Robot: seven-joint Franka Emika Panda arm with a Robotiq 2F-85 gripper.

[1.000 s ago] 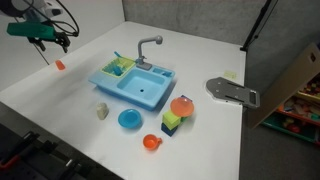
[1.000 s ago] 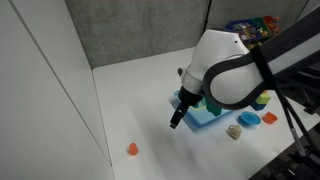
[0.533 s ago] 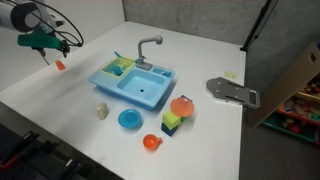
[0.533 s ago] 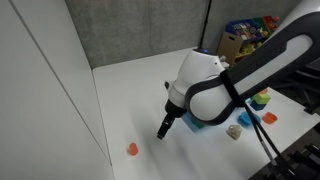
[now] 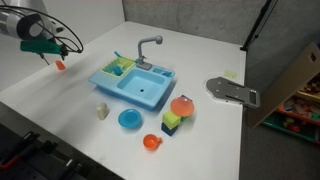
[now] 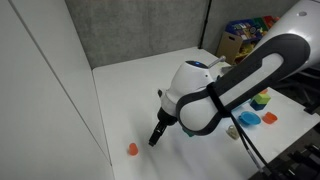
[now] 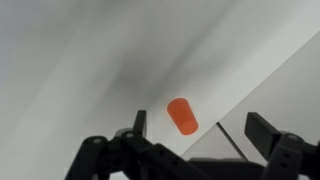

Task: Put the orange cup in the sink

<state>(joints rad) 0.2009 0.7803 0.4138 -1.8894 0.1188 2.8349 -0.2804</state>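
Open claw (image 5: 49, 53) above the orange cup (image 5: 59, 65) — nothing in its grip.

In the wrist view the claw's two fingers (image 7: 262, 130) stand far apart, and the small orange cup (image 7: 182, 116) shows between them, closer to one finger, resting on the white desk (image 7: 70, 60) below and touched by neither. In an exterior view the cup (image 6: 132, 149) sits just beyond the claw's tip (image 6: 155, 138), low on the desk near the wall. The light blue toy sink (image 5: 146, 90) with its grey faucet (image 5: 150, 45) lies well apart from the claw — across the desk (image 5: 60, 105), its basin holding no cup.
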